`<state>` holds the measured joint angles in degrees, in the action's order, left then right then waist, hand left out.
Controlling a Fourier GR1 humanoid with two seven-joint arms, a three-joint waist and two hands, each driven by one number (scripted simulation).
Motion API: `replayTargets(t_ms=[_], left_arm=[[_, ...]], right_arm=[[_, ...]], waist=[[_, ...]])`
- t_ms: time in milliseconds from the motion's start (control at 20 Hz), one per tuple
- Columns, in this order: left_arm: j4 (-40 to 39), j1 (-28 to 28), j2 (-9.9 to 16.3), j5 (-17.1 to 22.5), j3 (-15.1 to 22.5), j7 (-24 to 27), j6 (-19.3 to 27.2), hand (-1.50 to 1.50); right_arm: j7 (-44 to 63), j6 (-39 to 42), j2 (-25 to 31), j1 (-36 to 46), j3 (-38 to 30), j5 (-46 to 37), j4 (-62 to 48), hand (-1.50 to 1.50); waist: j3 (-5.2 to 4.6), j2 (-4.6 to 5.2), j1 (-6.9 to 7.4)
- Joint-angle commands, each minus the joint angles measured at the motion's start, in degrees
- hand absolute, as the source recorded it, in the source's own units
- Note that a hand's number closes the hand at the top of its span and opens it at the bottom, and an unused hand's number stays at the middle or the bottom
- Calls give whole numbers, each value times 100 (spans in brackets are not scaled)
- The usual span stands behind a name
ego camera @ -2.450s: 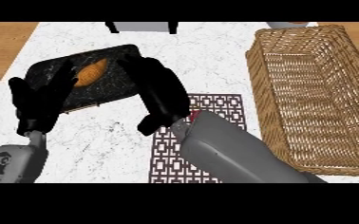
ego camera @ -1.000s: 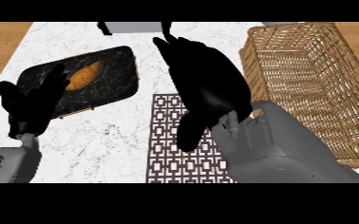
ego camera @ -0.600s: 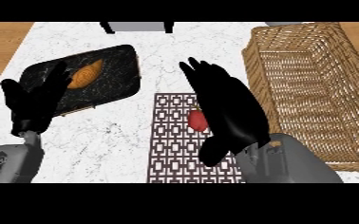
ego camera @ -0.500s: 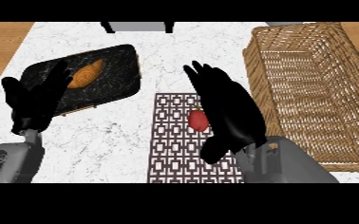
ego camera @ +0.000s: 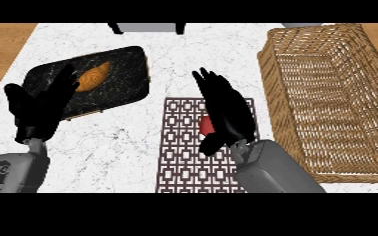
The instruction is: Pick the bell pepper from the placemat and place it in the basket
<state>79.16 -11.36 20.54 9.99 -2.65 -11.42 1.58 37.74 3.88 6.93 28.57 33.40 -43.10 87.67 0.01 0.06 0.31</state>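
Note:
A red bell pepper [ego camera: 206, 125] lies on the patterned dark-red placemat [ego camera: 181, 152] in the middle of the counter, mostly hidden behind my right hand. My right hand [ego camera: 227, 114] hovers over the placemat with straight fingers pointing away from me, its thumb down beside the pepper; it holds nothing. The wicker basket [ego camera: 295, 100] stands to the right of the placemat, close to that hand. At the left edge my left hand [ego camera: 38, 111] rests open, fingers up, over the corner of a black tray.
A black marbled tray [ego camera: 129, 77] with an orange bread-like item [ego camera: 94, 76] sits at the back left. A grey object [ego camera: 148, 27] stands at the counter's far edge. Wooden floor shows at the far left.
My right hand has shifted slightly forward and to the left over the placemat, hiding more of the red pepper beside its thumb. The left hand has stayed in place.

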Motion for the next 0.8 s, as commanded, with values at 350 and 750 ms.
replayTargets(t_ms=[350,750], left_arm=[[-435,-174,-147,-143,-318,228,-193,0],[-236,96,-296,-342,-374,275,-351,0]], right_arm=[[-630,288,-311,-83,-538,-467,-1282,-150],[-1133,300,-439,-481,-753,-929,-1284,-150]], waist=[[-2,-3,-32],[-2,-6,-25]])
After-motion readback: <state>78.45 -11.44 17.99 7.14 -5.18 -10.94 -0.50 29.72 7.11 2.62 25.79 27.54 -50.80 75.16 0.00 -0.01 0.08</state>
